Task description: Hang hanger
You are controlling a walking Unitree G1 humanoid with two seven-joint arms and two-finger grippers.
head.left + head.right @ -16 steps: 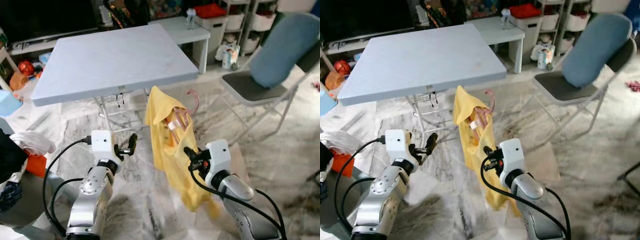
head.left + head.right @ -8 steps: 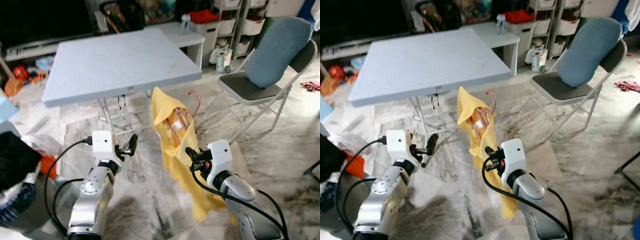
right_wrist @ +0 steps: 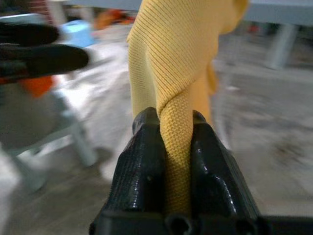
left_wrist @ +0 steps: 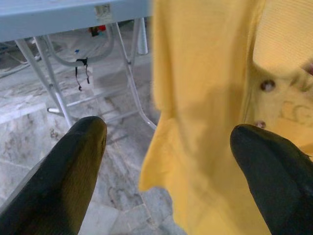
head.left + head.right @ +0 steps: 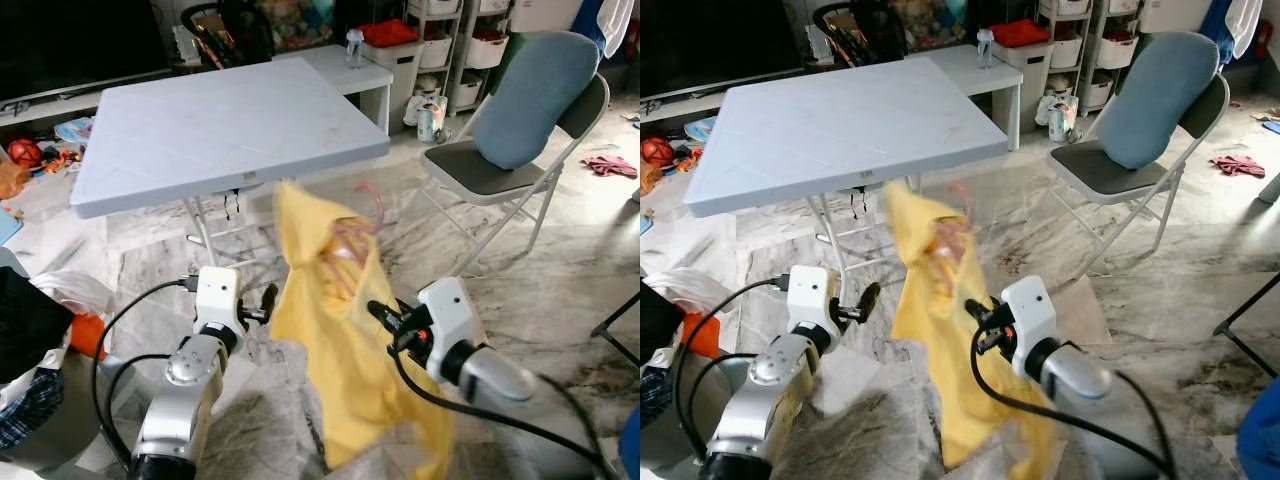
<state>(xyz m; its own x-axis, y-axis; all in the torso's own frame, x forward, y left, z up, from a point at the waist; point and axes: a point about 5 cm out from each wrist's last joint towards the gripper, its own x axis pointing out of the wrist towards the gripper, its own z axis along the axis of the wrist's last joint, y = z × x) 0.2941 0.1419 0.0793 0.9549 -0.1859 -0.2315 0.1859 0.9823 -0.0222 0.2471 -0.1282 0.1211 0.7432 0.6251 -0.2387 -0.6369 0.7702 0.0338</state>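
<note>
Right gripper (image 3: 176, 147) clamped a fold of the yellow shirt (image 5: 335, 350), carried mid-air on its pink hanger (image 5: 370, 195) before the grey table (image 5: 220, 120) — hanging judged not yet begun. Left gripper (image 4: 166, 161) — fingers apart, empty.

The pale pink plastic hanger (image 5: 360, 215) (mostly buried inside the collar) is motion-blurred, as is the yellow knit shirt (image 5: 340, 340); the silver right forearm (image 5: 560, 400) smears toward the frame's edge.

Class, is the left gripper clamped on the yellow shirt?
No: the left gripper is open, its fingers spread apart before the yellow shirt.
</note>
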